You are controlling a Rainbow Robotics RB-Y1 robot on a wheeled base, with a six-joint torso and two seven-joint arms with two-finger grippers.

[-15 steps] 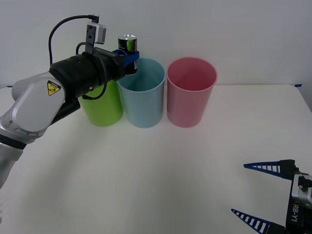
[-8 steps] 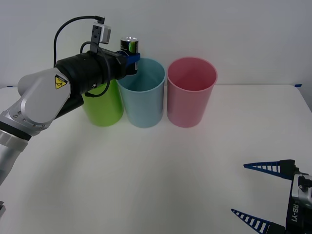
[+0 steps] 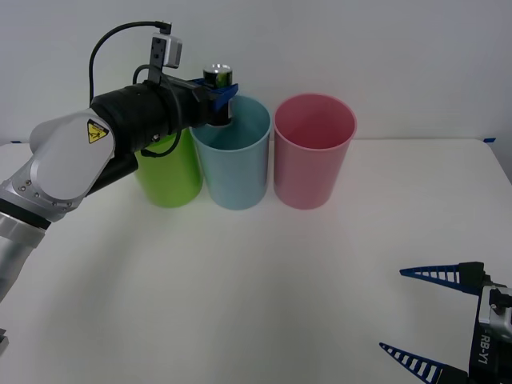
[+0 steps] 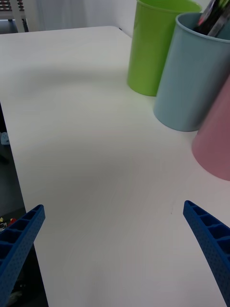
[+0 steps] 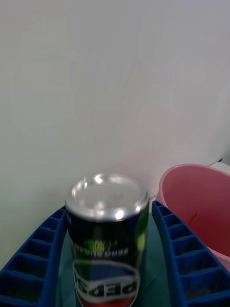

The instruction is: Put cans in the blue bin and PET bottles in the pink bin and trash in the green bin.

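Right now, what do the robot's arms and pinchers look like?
The left arm is grey-white and black, with a yellow warning triangle, a looping black cable and a small camera box. Both grippers, left and right, have blue ribbed fingers; the right wrist reads RB-Y1.

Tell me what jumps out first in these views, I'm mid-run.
The left hand is letting go of a small black Pepsi drink can with a silver top above the near-left rim of the tall light blue plastic bin. That bin stands mid-row on the white table, between a lime green plastic bin and a pink plastic bin. The right hand waits open at the near right corner.
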